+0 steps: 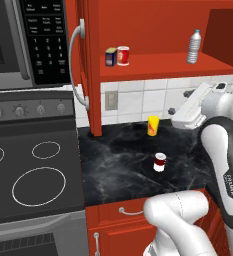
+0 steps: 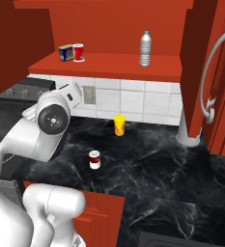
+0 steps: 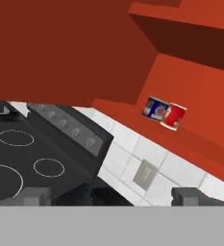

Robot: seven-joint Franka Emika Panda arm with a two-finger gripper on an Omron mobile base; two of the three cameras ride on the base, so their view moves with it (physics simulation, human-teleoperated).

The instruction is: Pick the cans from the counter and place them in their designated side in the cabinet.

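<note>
Hand view: my claw is spread wide, nothing between its tips.
Cabinet shelf, left end: red can upright, touching the blue-and-yellow box.
Cabinet shelf, right end: clear bottle, upright.
Counter: maroon can upright near the front; yellow-orange can behind it, near the tiles.

One can on counter — another behind, third can in cabinet

Blue box and bottle up high — yellow can below, stovetop left.
</note>
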